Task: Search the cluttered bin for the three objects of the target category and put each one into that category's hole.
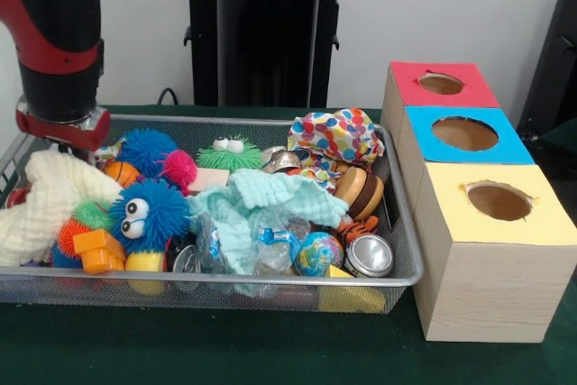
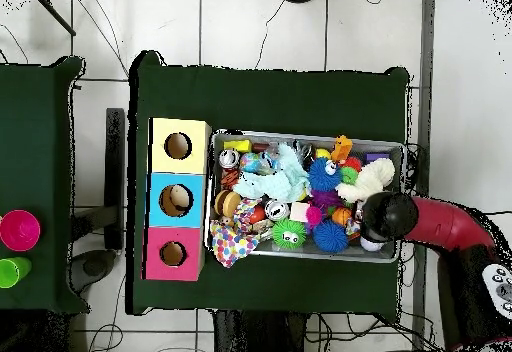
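The wire mesh bin [image 1: 401, 223] is full of toys and cloths; it also shows in the overhead view [image 2: 300, 134]. My gripper [image 1: 61, 130] hangs low over the bin's far left corner, behind a cream cloth [image 1: 45, 200], and its tip is hidden. In the overhead view the arm's end [image 2: 386, 216] covers the bin's right end. A small orange rounded toy [image 1: 120, 172] lies just right of the gripper, but left of it in the overhead view [image 2: 342, 216]. A tan rounded toy [image 1: 359, 191] lies at the bin's right. The red-topped box's hole [image 1: 441, 84] is empty, also in the overhead view [image 2: 172, 254].
Blue [image 1: 464, 133] and yellow [image 1: 499, 201] topped boxes stand in a row with the red one, right of the bin. Spiky puffer balls [image 1: 144, 214], a mint cloth [image 1: 261, 200], a dotted cloth [image 1: 338, 135] and metal cans [image 1: 368, 255] crowd the bin.
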Controlling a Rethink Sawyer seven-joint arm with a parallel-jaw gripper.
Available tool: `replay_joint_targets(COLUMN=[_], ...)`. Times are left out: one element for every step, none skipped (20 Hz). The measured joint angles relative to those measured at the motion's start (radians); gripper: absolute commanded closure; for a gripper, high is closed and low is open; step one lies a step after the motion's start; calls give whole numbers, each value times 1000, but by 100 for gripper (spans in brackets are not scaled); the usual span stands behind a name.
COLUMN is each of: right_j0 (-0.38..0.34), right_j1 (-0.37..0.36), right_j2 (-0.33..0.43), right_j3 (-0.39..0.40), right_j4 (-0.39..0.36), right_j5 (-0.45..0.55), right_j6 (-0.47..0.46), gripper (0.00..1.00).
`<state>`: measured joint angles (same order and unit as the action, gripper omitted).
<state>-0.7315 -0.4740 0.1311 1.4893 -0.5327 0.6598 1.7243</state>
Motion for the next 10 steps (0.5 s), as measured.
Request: replay_joint_targets(right_j0=[3,6,9,16,18,21,23,26,30,34], right_j1=[-5,-9,-14,-22,-24,-26,-27,-29,-31,-32], right_j2=[0,0,0,0,0,0,0,0,0,0], right_j3=[12,21,30,50,57,63,69,76,83,92], right_j4=[9,15,21,33,39,43,48,55,61,70], right_j5=[0,0,0,0,-1,-3,-5,-11,-20,-38], right_j6=[0,0,0,0,0,0,0,0,1,2], gripper=[100,100,100,100,100,100,100,100,100,100])
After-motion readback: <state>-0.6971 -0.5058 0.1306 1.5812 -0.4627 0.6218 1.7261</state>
